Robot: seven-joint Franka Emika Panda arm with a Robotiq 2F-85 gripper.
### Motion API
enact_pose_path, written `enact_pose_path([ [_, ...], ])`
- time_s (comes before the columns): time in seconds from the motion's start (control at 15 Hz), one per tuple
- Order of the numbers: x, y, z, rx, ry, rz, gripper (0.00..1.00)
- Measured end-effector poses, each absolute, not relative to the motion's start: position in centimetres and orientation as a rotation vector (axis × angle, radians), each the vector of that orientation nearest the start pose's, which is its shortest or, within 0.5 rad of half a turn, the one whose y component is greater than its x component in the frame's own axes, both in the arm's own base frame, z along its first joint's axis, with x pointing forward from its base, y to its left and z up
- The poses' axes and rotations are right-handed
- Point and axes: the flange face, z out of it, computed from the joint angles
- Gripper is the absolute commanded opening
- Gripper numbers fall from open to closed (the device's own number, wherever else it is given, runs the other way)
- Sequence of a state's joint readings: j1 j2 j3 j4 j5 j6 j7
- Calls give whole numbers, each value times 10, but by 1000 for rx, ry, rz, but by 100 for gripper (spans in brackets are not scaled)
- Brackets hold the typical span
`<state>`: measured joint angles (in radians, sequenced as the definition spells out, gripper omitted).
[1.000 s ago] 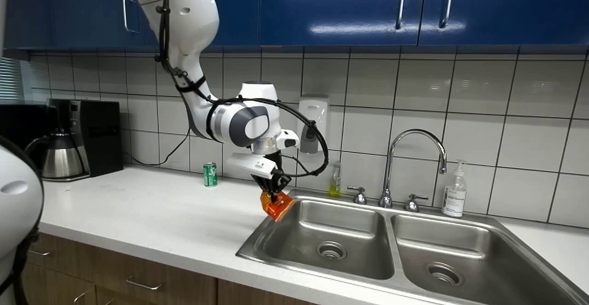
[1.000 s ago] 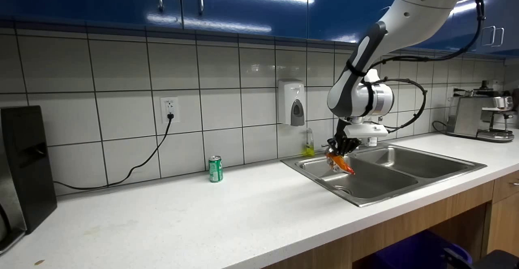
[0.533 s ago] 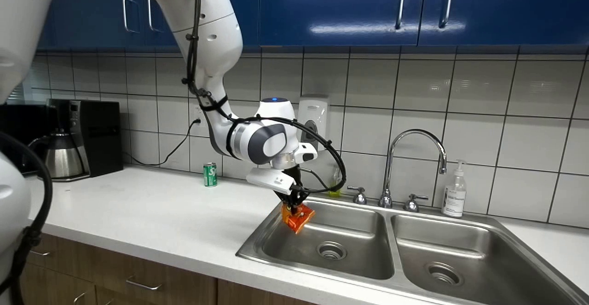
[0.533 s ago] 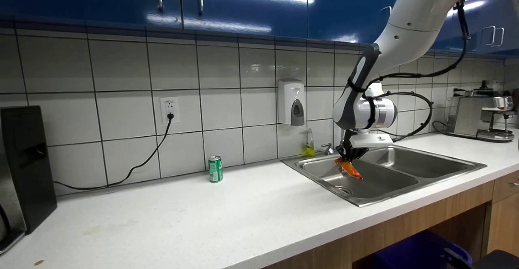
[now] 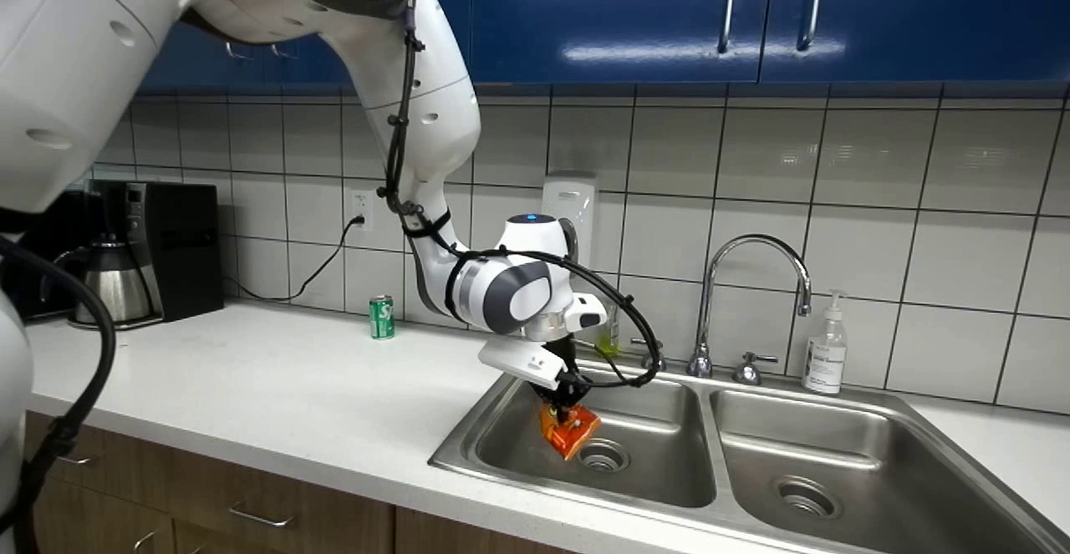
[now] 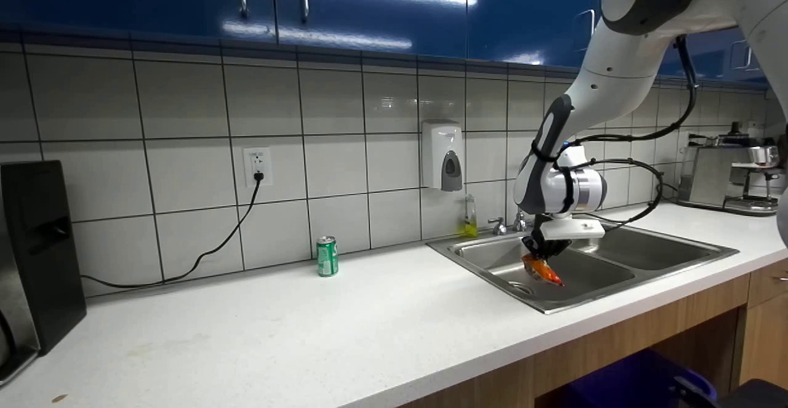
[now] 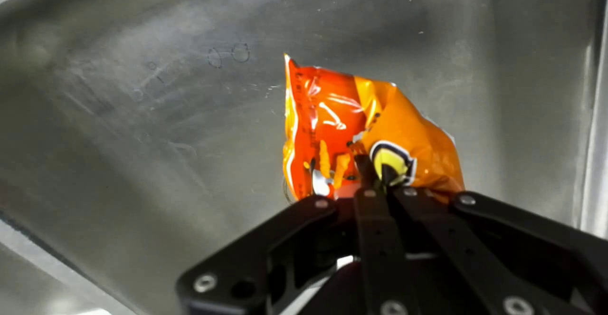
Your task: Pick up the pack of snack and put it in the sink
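Note:
The pack of snack is a crinkly orange-red packet with a yellow mark, in an exterior view (image 5: pixel 573 435), in an exterior view (image 6: pixel 544 271) and in the wrist view (image 7: pixel 327 101). My gripper (image 7: pixel 380 184) is shut on it, the fingers pinching its middle; their tips are partly hidden in its folds. The gripper also shows in both exterior views (image 5: pixel 563 408) (image 6: pixel 543 254), pointing down. The packet hangs tilted over the basin by the wall dispenser side of the stainless-steel double sink (image 5: pixel 707 433) (image 6: pixel 594 269). Its exact height above the basin floor cannot be told.
The chrome tap (image 5: pixel 706 312) and its handles stand behind the basins. A pump bottle (image 5: pixel 826 362) and a yellow soap bottle (image 6: pixel 470 220) stand at the sink's back edge. A green can (image 6: pixel 327 256) stands on the counter (image 6: pixel 277 334). Blue cabinets (image 5: pixel 619 19) hang above.
My gripper has carried the packet from the sink's edge over the basin and lowered it. In the exterior views it has moved right and down. The can and bottles have not moved.

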<state>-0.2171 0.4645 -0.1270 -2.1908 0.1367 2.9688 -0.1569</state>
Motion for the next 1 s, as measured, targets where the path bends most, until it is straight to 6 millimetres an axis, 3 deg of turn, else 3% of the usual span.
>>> enact_pose_path([
  [0.6,553,-226,136,-3172,500,-386,0],
  [1.0,554,-231,116,-3178,503,-354,0],
])
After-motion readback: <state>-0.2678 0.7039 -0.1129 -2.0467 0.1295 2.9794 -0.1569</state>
